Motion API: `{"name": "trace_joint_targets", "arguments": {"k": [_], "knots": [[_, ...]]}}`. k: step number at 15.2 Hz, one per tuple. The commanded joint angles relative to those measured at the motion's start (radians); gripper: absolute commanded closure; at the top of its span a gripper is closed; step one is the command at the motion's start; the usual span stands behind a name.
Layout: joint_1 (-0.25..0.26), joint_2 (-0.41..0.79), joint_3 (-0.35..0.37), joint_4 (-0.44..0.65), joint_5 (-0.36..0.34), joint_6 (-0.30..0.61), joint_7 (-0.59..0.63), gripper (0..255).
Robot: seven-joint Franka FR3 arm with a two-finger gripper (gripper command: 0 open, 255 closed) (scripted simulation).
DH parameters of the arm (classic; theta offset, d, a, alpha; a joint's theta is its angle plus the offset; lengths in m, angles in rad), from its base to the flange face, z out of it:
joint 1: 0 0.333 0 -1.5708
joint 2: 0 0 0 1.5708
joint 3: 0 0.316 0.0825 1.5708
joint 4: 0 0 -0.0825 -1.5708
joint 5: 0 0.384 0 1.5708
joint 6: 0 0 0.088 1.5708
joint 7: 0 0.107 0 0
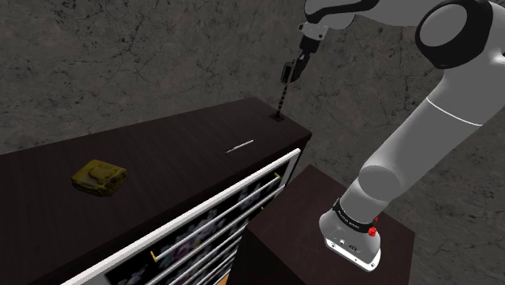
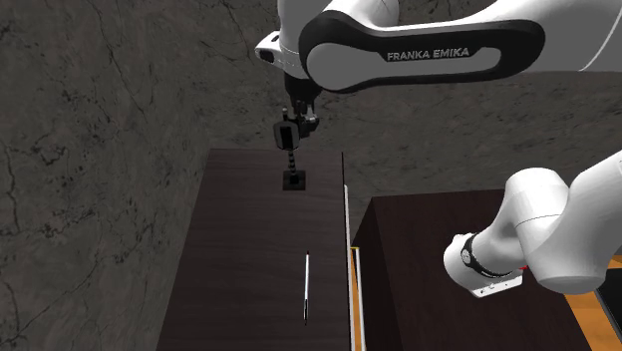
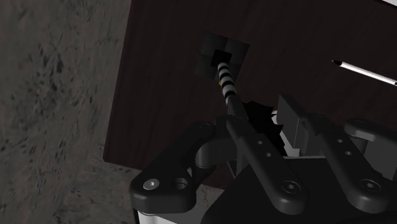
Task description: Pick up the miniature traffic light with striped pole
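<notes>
The miniature traffic light [image 2: 287, 133] has a dark head, a black-and-white striped pole [image 1: 282, 97] and a square dark base [image 2: 293, 180]. It stands upright at the far end of the dark wooden cabinet top [image 2: 249, 259]. My gripper [image 2: 297, 117] comes down from above and is shut on the head. In the wrist view the striped pole [image 3: 227, 83] runs from between my fingers [image 3: 254, 149] down to the base [image 3: 222, 56]. I cannot tell whether the base touches the wood or hangs just above it.
A thin white stick [image 1: 239, 146] lies on the cabinet top nearer the stand. An olive-yellow object [image 1: 99, 176] sits toward the shoulder view's left. A white-fronted drawer [image 1: 235, 212] stands pulled out below. The dark box stand [image 2: 429, 249] adjoins the cabinet.
</notes>
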Motion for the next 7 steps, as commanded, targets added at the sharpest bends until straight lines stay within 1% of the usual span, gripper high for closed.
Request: {"name": "trace_joint_targets", "arguments": {"k": [1, 5, 7], "knots": [[0.001, -0.004, 0.001, 0.022, -0.001, -0.026, 0.003, 255], [0.001, -0.003, 0.002, 0.076, -0.002, -0.079, 0.005, 255], [0.001, -0.003, 0.002, 0.078, -0.002, -0.081, 0.005, 255]]}}
